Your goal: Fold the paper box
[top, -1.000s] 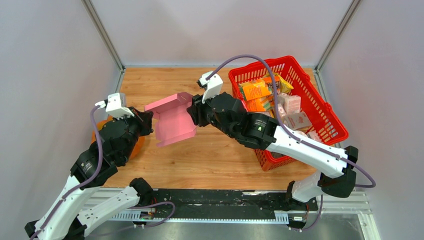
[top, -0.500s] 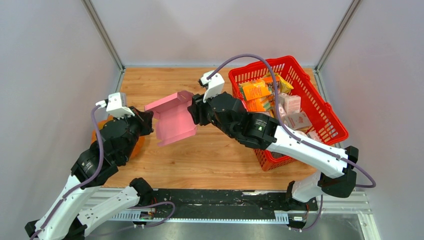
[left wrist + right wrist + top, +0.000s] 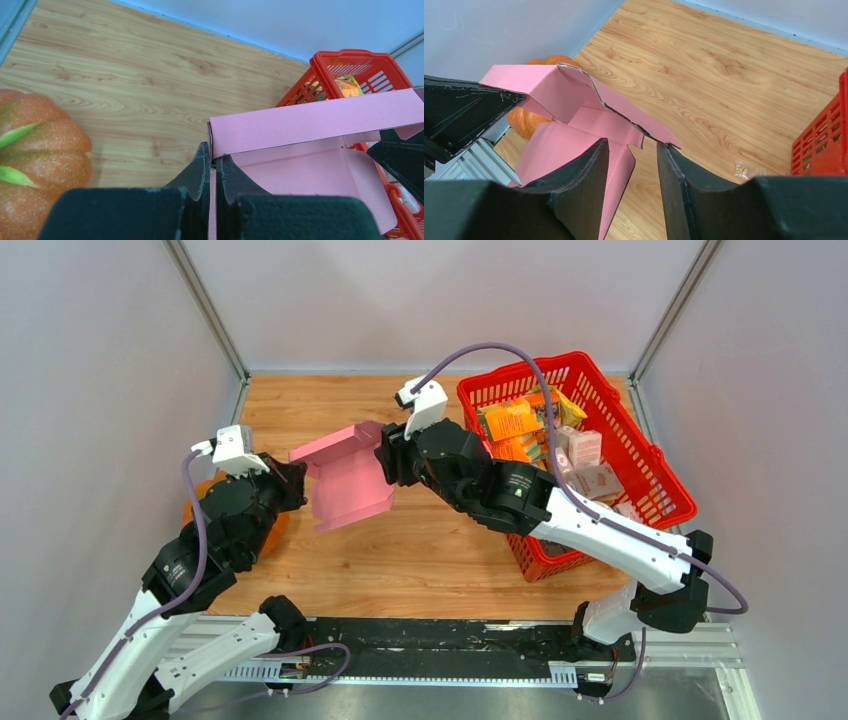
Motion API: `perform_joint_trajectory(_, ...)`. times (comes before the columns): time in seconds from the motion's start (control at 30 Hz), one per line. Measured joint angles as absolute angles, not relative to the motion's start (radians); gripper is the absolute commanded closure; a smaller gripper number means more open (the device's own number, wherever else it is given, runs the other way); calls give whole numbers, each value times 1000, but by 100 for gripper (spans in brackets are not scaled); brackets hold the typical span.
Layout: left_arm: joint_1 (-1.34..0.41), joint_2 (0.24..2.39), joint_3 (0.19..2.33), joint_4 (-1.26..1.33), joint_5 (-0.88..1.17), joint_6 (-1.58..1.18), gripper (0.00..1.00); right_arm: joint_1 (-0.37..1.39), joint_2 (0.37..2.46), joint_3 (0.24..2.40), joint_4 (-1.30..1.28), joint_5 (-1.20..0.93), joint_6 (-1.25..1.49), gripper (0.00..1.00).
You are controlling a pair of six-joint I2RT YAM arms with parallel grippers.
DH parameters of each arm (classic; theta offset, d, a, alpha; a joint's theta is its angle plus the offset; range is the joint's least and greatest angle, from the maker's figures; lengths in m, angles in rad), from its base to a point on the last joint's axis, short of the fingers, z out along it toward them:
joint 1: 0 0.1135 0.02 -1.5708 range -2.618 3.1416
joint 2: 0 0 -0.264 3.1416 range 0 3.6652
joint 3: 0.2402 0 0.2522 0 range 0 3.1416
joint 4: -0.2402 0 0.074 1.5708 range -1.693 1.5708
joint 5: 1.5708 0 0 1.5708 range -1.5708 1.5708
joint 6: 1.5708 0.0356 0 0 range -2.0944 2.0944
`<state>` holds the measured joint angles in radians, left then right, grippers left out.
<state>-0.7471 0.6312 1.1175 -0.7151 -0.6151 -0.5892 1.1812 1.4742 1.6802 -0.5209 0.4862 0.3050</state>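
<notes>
Paper box (image 3: 300, 165) is pinched at its near edge between the tightly closed fingers of the left claw (image 3: 212, 167), raised wall just beyond, while the right claw (image 3: 631, 170), parted around the opposite flap, should grip gently before creasing inward.

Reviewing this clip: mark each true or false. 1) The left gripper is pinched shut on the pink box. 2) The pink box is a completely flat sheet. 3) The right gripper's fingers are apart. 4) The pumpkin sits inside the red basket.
1) The left gripper is pinched shut on the pink box. True.
2) The pink box is a completely flat sheet. False: it is partly folded, with one long panel bent up from the rest.
3) The right gripper's fingers are apart. True; an edge of the box shows in the gap.
4) The pumpkin sits inside the red basket. False: it sits on the table, outside the basket.
</notes>
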Motion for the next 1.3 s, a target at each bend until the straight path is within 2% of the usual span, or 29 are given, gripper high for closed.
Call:
perform_joint_trajectory(0.3, -747, 631, 1118, -715, -616, -589, 100, 1182, 1528, 1707, -519, 451, 297, 86)
perform_joint_trajectory(0.6, -746, 631, 1118, -717, -634, -588, 100, 1209, 1594, 1772, -537, 521, 219, 88)
perform_joint_trajectory(0.87, -744, 632, 1118, -741, -648, -574, 100, 1292, 1697, 1806, -551, 683, 5, 73)
perform_joint_trajectory(1.03, -744, 637, 1117, -745, -645, -572, 100, 1309, 1696, 1806, -561, 696, -52, 59)
perform_joint_trajectory(1.07, -744, 637, 1117, -743, -643, -572, 100, 1309, 1687, 1806, -568, 686, -49, 45)
perform_joint_trajectory(1.1, -744, 638, 1117, -743, -641, -572, 100, 1309, 1672, 1805, -583, 660, -46, 41)
perform_joint_trajectory(1.2, -745, 637, 1117, -733, -631, -568, 100, 1297, 1552, 1737, -624, 531, -42, 36)
perform_joint_trajectory(1.3, -745, 630, 1112, -725, -603, -549, 100, 1243, 1350, 1650, -690, 326, -54, 35)
